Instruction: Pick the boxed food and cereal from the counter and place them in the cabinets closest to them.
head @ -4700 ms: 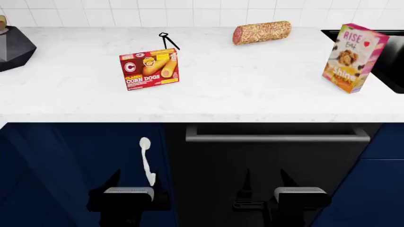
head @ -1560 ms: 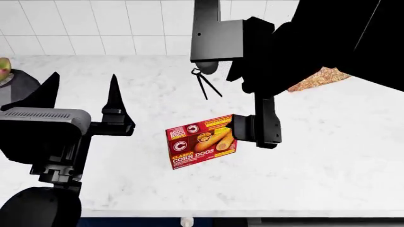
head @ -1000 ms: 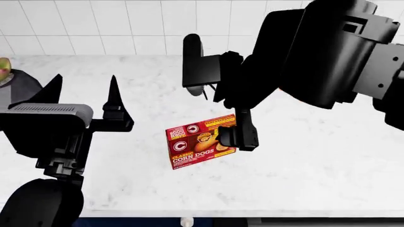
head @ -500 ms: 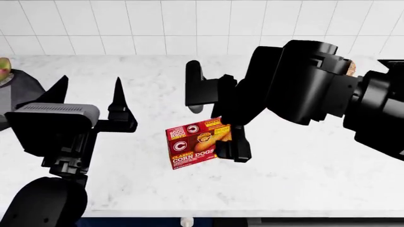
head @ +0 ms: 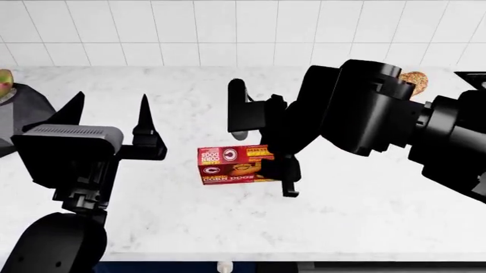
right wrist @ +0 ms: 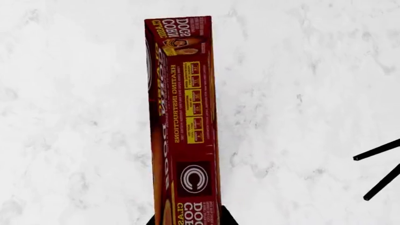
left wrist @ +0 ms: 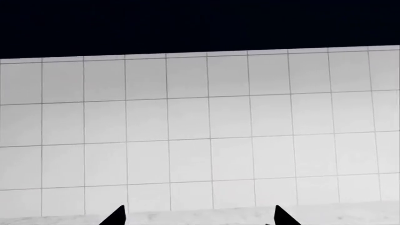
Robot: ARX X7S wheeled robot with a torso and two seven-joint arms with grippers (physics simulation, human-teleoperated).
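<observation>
The right hand [head: 283, 170] is gripping the boxed food [head: 234, 165] by its end, above the desk [head: 365, 216]. The left hand [head: 106, 122] is hovering wide, holding nothing.

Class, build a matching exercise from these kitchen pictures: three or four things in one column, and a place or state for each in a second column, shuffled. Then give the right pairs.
Column one:
1. corn dog box
2. left pincer
3. counter
4. wall tiles

Column two:
A. white marble look with grey veins
B. open, holding nothing, above the counter
C. behind the counter, in a white grid
D. at the right pincer, red, narrow side showing in the right wrist view

Pairs: 1-D, 2-B, 3-A, 4-C
</observation>
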